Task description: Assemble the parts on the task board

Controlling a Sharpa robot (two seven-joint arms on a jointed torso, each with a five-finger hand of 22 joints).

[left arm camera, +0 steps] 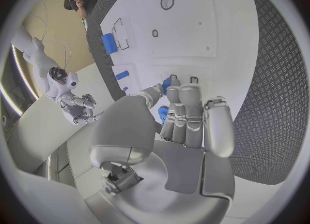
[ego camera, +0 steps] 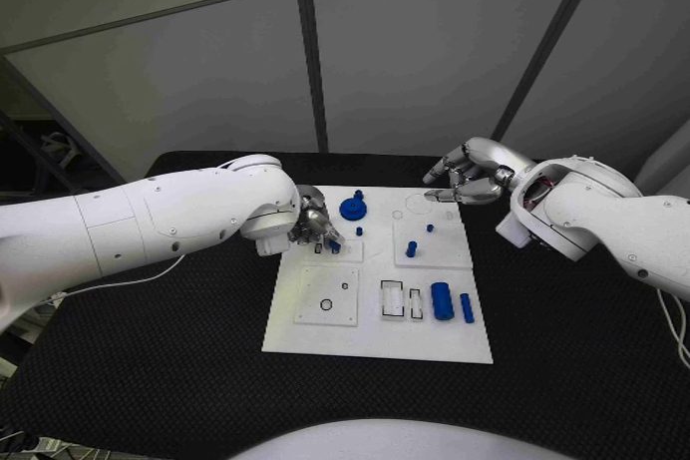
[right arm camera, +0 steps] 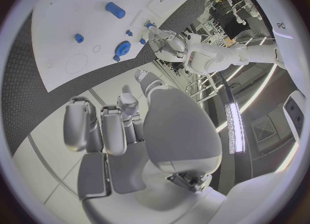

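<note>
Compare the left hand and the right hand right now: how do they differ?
The left hand is down over the task board, pinching a small blue part; the right hand holds nothing. The left hand works at the board's left side near the blue gear; the right hand hangs beyond the board's far edge. Both are silver, on white arms.

the left arm reaches in from the side and ends low over the board's far-left part, its left hand (ego camera: 314, 227) turned downward. its fingers (left arm camera: 184, 111) lie close together, pointing down, the thumb set against a small blue part (left arm camera: 167, 84) at their tips. the right arm bends in from the other side; the right hand (ego camera: 472, 171) hangs raised beyond the board's far edge, fingers (right arm camera: 103, 125) loosely curled, holding nothing.
</note>
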